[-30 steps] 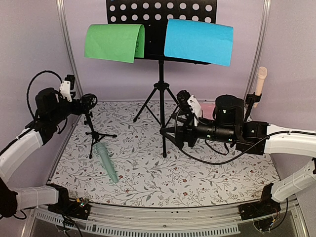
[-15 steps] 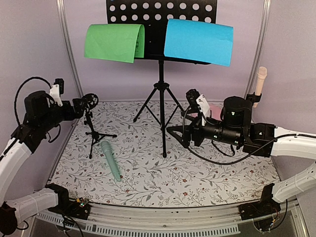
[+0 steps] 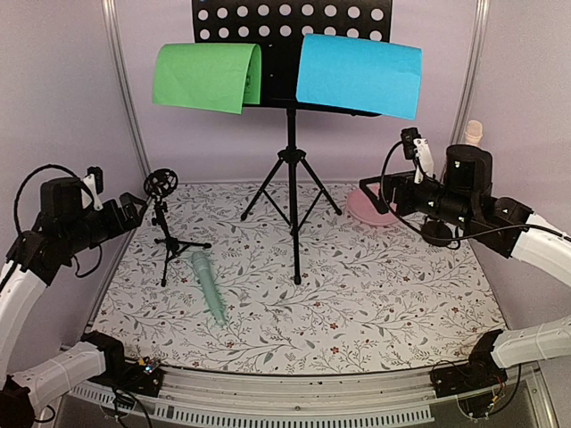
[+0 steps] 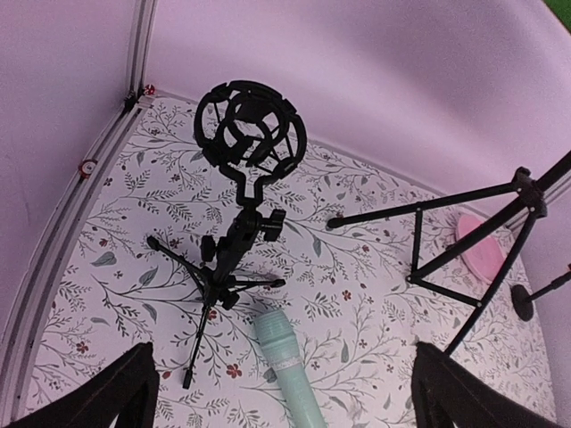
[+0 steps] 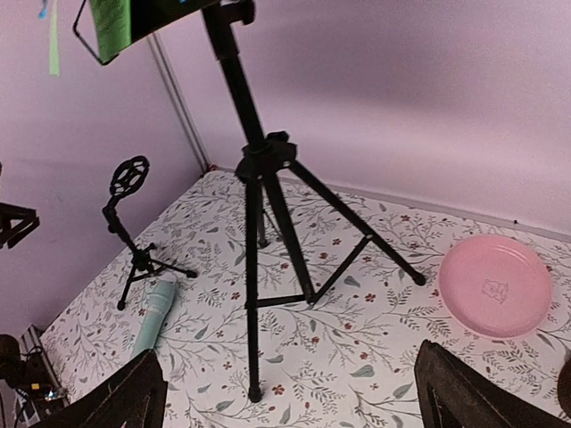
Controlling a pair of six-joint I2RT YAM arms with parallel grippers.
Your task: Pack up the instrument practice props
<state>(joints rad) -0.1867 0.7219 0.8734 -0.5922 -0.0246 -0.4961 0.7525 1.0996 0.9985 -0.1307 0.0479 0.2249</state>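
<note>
Position: mint mic [image 3: 207,290] lies flat ahead of left gripper [image 3: 134,214], axis running near-to-far; both it and distant right gripper [image 3: 375,194] stand spread, empty.

The top view looks from above and behind the arm bases toward the back wall. It is wide enough to hold the whole floral table [image 3: 375,294], with the music rack [image 3: 278,53] at top centre. The left wrist view looks steeply down, from close, on a mic support [image 4: 243,214] and the mint microphone [image 4: 290,361] (lower centre). The right wrist view faces across the table from farther off, with the tripod legs [image 5: 268,160] mid-frame. All three views share the support, the microphone, the legs and the pink plate [image 5: 495,285].
</note>
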